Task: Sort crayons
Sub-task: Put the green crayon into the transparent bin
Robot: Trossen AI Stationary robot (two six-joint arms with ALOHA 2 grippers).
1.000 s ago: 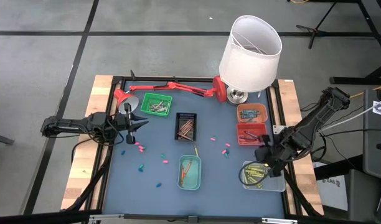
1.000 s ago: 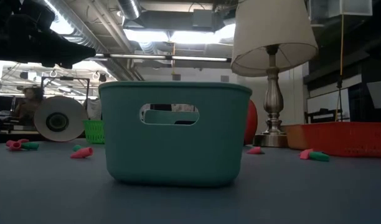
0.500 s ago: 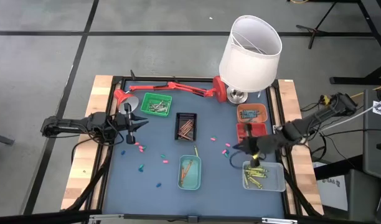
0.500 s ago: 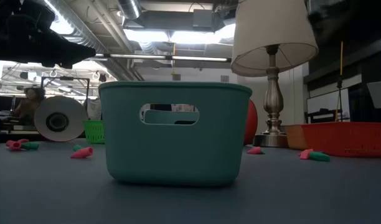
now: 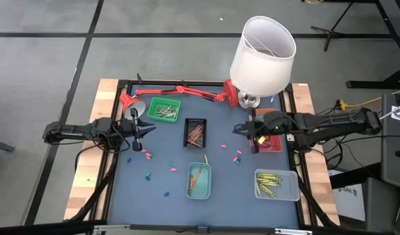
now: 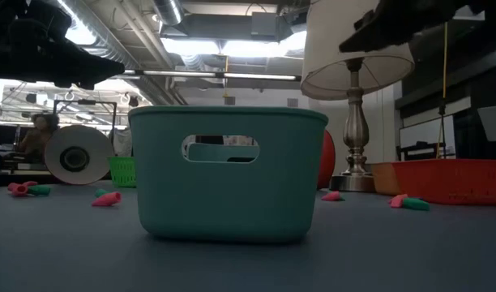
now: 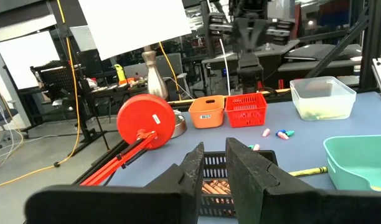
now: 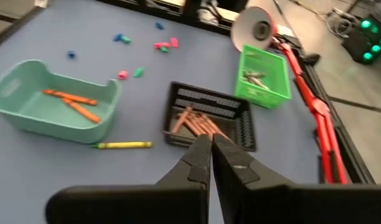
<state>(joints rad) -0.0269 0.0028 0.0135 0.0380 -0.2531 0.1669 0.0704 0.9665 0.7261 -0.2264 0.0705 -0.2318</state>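
- Loose pink, green and blue pencil-cap erasers scattered on the blue table (image 5: pixel 226 183); crayons sit in small trays – yellow ones in clear tray (image 5: pixel 276 185), orange in teal tray (image 5: pixel 199 181), brown in black tray (image 5: pixel 195 132).
- One yellow crayon (image 8: pixel 123 145) lies on the mat btwn teal and black trays.
- Right gripper (image 5: pixel 242 128): fingers together, nothing in them, up over the table nr the red tray (image 5: pixel 265 140).
- Left gripper (image 5: pixel 150 128): waits by the green tray (image 5: pixel 164 109), fingers a bit apart, empty.
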